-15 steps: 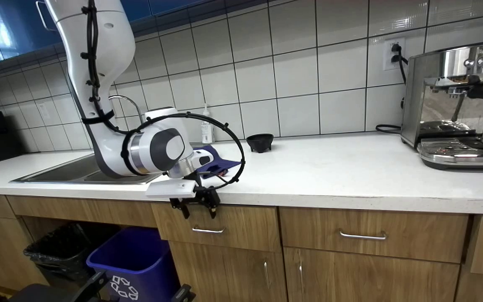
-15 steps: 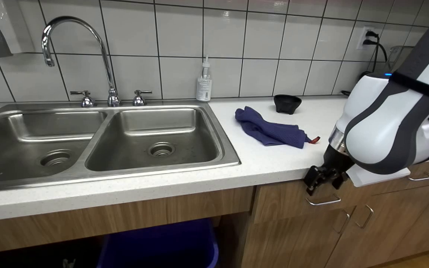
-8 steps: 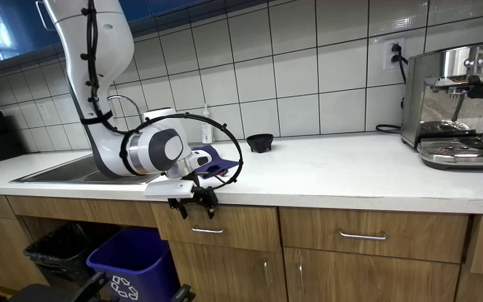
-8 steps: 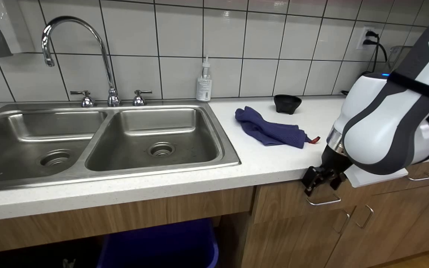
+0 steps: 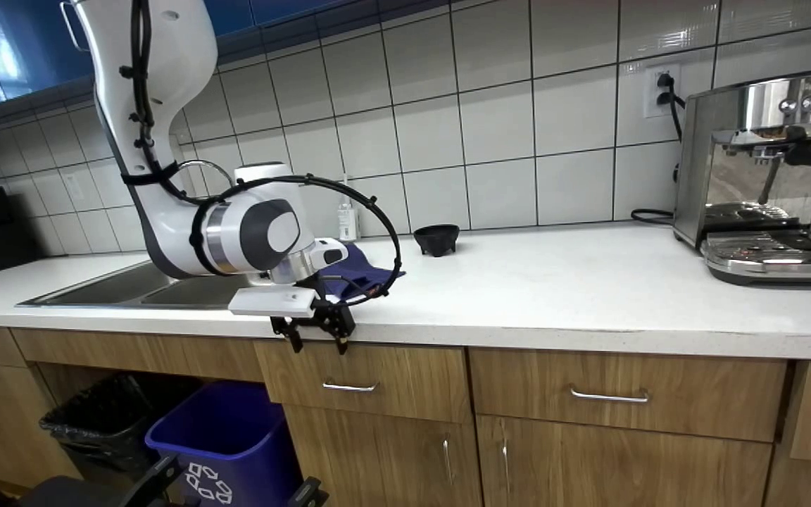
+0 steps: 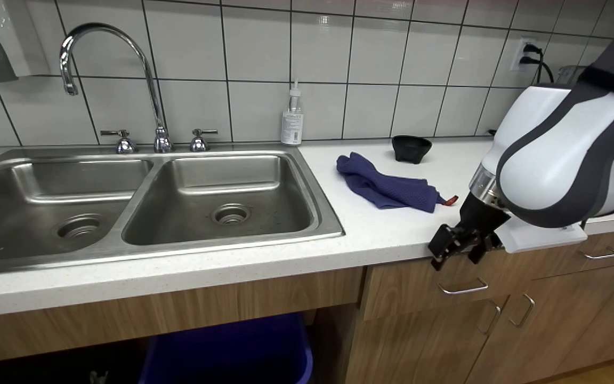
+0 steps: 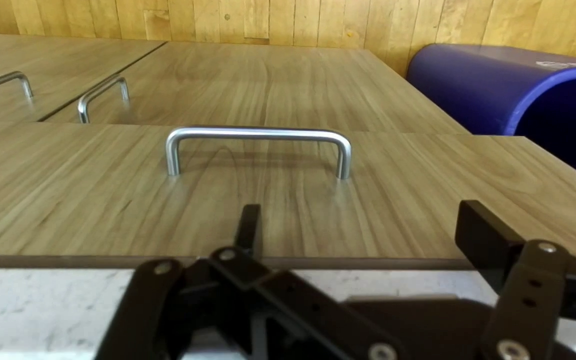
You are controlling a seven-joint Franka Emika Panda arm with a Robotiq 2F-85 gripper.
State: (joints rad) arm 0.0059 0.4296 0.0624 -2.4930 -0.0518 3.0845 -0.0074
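The gripper [image 7: 361,212] is spread wide by the near edge of the countertop [image 5: 553,282]. Its white arm [image 5: 166,232] bends low; right of the sink [image 6: 136,200], the fingers [image 7: 485,235] point down. The wooden drawer [image 5: 405,380] has a shiny bar handle [image 7: 258,133] just below them, not touching.

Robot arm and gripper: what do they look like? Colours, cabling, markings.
Smooth, rounded white arm with dark grey panels and silver joint bands. A black cable tied along it forms a wide loop; a black strap wraps around it. A flat white box sits beside the black gripper, which has two blocky fingers on jointed links with silver screws. No lettering readable.
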